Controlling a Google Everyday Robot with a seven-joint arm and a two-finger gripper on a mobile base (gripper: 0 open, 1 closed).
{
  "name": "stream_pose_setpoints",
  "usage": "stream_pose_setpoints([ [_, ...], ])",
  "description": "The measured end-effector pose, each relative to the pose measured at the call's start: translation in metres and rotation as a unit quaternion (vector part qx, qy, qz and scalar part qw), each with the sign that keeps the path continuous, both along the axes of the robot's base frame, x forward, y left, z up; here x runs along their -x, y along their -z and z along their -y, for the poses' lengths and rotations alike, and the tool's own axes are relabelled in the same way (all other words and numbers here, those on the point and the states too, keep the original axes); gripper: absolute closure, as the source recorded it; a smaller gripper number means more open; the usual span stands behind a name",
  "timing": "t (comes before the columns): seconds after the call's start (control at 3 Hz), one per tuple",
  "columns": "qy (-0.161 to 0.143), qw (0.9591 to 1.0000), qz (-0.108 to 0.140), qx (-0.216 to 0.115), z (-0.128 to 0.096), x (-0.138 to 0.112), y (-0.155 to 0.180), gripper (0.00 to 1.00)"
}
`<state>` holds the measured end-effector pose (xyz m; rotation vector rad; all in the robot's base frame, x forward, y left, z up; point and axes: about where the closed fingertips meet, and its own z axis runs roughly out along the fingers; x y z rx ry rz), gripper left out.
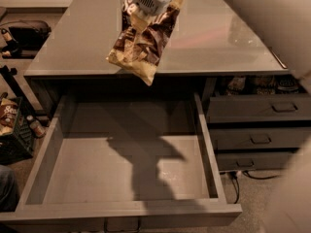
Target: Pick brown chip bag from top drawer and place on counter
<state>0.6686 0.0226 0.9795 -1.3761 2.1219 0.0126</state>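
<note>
**Brown chip bag aloft at the tabletop edge**

Crinkly brown chip bag (pixel 141 47), hanging tilted in mid-air, its lower cream-yellow end pointing down across the front edge of the tabletop (pixel 218 38), above the back of the pulled-out top drawer (pixel 126 210). Brown middle printed with pale chips. A scrap of white lettering at the upper left, and a second cream end up beside the wrist. Clamped by its upper part in the pincer (pixel 148 6), closed on the bag at the very top of the view under the white arm (pixel 272 18). Below, a dark shadow (pixel 146 164) across the pale-grey drawer floor. Glossy, reflective grey surface behind. Narrower drawers (pixel 260 110) with bar handles at the right.
</note>
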Motion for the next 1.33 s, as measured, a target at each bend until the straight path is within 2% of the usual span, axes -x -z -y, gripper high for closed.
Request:
stream_pose_setpoints([
  [0.33,-0.005,1.0000,0.000,-0.004,0.006,-0.034,-0.010,1.00],
  [0.67,-0.008,0.9999,-0.009,-0.007,0.009,-0.064,-0.006,1.00],
  [1.33,-0.017,0.9993,-0.031,-0.013,0.003,-0.106,0.022,1.00],
])
